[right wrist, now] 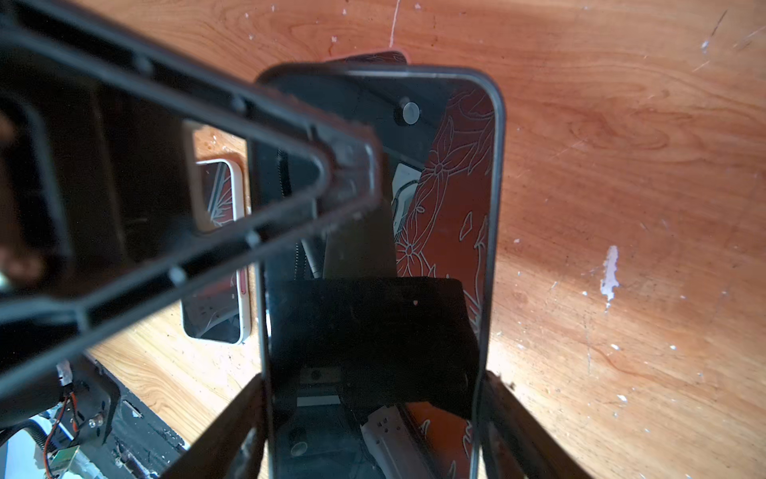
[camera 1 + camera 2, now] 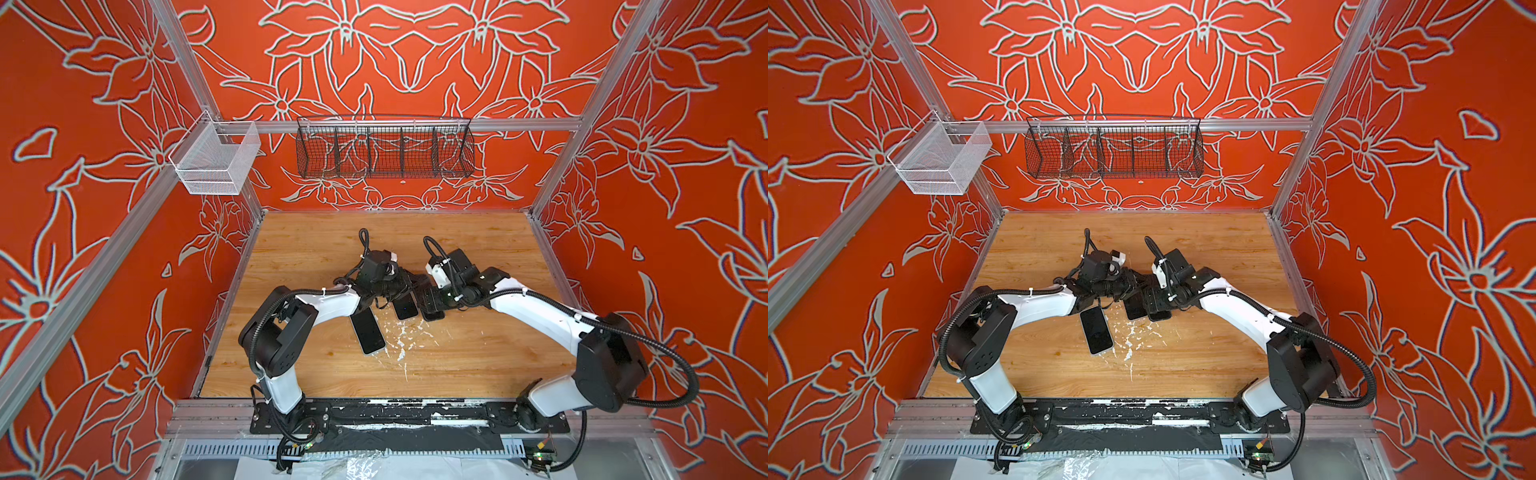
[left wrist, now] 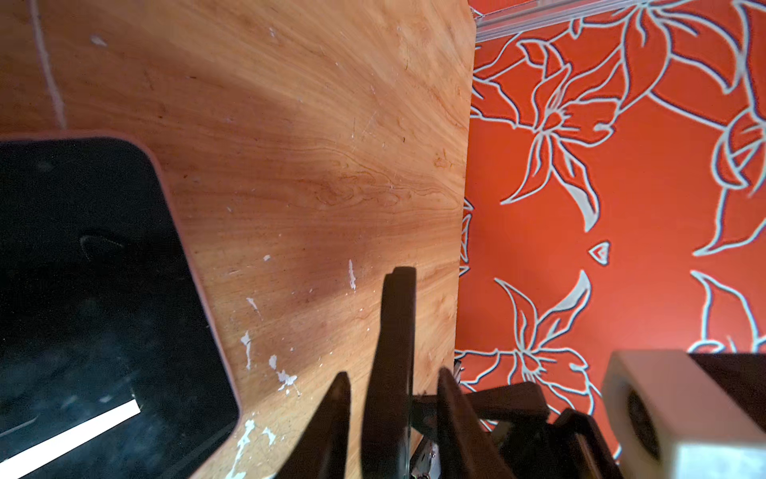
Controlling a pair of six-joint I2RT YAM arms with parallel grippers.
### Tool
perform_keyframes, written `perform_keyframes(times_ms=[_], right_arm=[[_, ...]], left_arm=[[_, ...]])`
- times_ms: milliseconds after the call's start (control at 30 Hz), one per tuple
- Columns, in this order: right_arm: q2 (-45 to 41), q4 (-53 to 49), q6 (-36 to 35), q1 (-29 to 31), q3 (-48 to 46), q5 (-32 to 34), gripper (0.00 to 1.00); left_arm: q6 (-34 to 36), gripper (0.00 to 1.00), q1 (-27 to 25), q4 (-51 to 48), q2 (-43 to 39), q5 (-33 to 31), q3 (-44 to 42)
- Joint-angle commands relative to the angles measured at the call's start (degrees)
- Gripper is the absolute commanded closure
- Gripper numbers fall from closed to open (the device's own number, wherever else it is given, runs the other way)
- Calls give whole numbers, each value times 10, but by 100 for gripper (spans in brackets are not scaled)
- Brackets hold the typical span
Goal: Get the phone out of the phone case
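While R gripper (image 1: 375,375) clamps phone (image 1: 447,186), L gripper (image 3: 393,373) straddles thin dark edge (image 3: 398,298), grip unclear; spare phone (image 2: 368,332) beside.

We see a black wire basket (image 2: 384,151); a white mesh basket (image 2: 216,162) hangs left of it, the white-flecked tabletop (image 2: 478,353) lies below it.

Scuffed wood-grain table (image 2: 478,365), glossy mirror-like phone (image 1: 452,199), matt black wire basket (image 2: 384,166), white fine-mesh metal basket (image 2: 212,166)

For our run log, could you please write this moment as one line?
right gripper: shut on cased phone | left gripper: open astride its edge | phone not yet out
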Motion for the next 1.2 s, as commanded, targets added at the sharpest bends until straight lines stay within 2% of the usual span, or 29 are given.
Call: perform_keyframes(times_ms=[0,133,733,833,933,1033,1067,1100,1133,1167], right_arm=[[-18,14,4,2,-6,3,66],[-18,16,3,2,-10,7,66],[-29,22,6,2,-11,7,66],[-29,21,5,2,-11,8,66],[-32,21,6,2,-14,9,66],[-38,19,4,2,-15,12,63],[-43,18,3,2,-16,13,58],[-48,18,2,2,-16,15,48],[-56,18,-2,1,-18,15,31],[-67,20,-3,1,-20,14,22]], left_arm=[[-13,77,-3,36,7,1,-3],[-21,81,-4,48,7,8,-9],[1,80,-21,40,18,8,-7],[-1,87,-21,42,19,8,-9],[-1,100,-21,42,15,8,-9],[5,100,-21,42,5,4,-9],[7,100,-19,43,0,4,-9],[9,100,-17,46,-5,6,-9],[9,100,-14,55,-10,10,-12],[7,100,-9,71,-16,16,-15]])
